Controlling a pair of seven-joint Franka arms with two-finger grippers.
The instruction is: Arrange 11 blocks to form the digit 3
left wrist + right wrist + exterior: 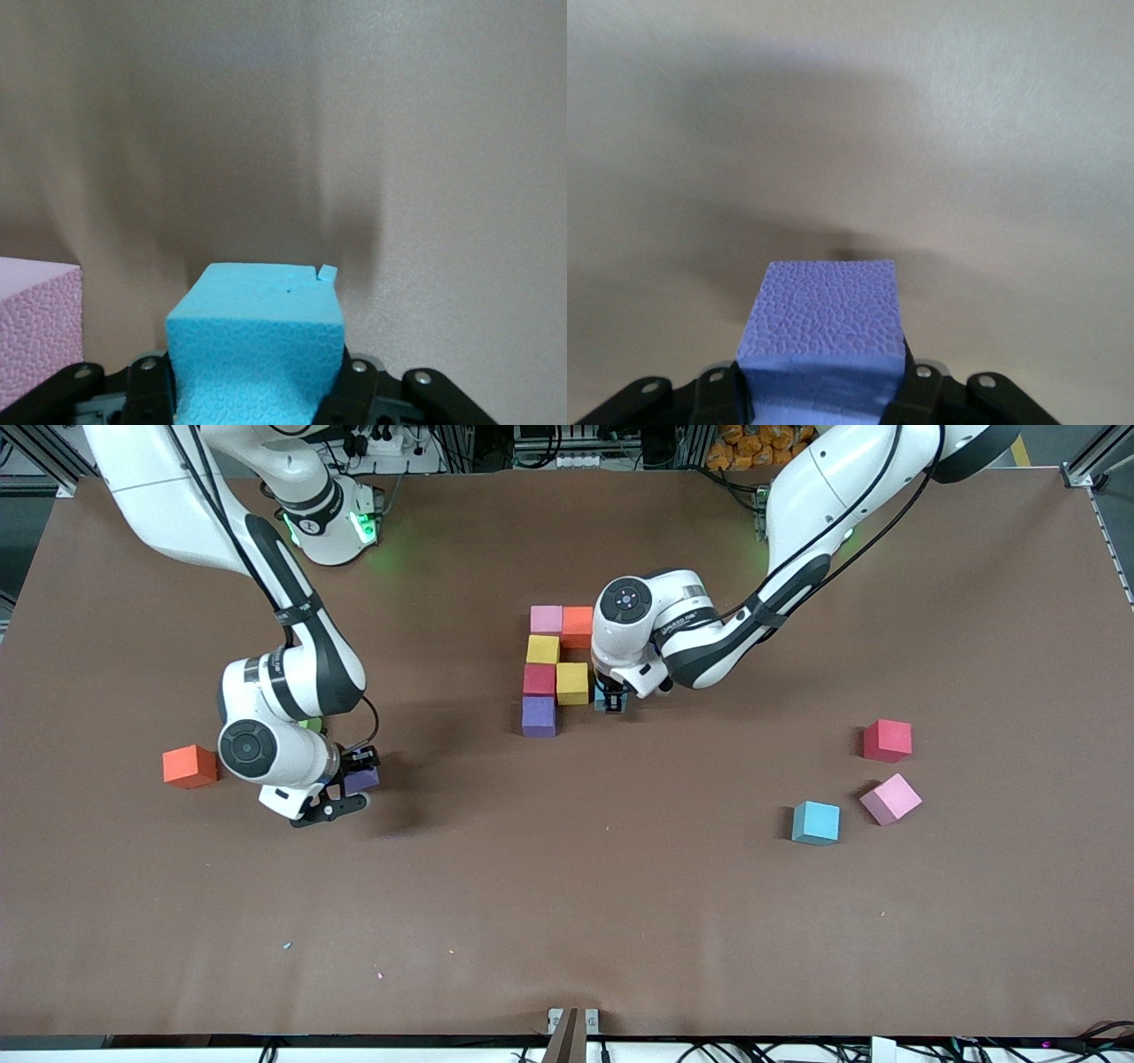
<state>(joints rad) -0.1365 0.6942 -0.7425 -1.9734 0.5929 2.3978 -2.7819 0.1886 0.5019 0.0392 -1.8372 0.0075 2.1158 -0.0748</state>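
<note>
At the left of the frame an orange block (pixel 190 766) lies on the desk (pixel 567 921), and beside it the right hand (pixel 354 779) pinches a purple block (pixel 363 780). In the centre sits a cluster of pink (pixel 546 619), orange (pixel 578 625), yellow (pixel 542 649), red (pixel 539 679), yellow (pixel 572 683) and purple (pixel 539 716) blocks. Just beside it the left hand (pixel 610 698) pinches a cyan block (pixel 257 341), and at lower right lie red (pixel 887 740), pink (pixel 890 798) and cyan (pixel 816 823) blocks.

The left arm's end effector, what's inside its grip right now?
A cyan foam cube sits clamped in the left end effector, beside the yellow foam cube. Its underside, and whether it touches the brown table, is covered.
</note>
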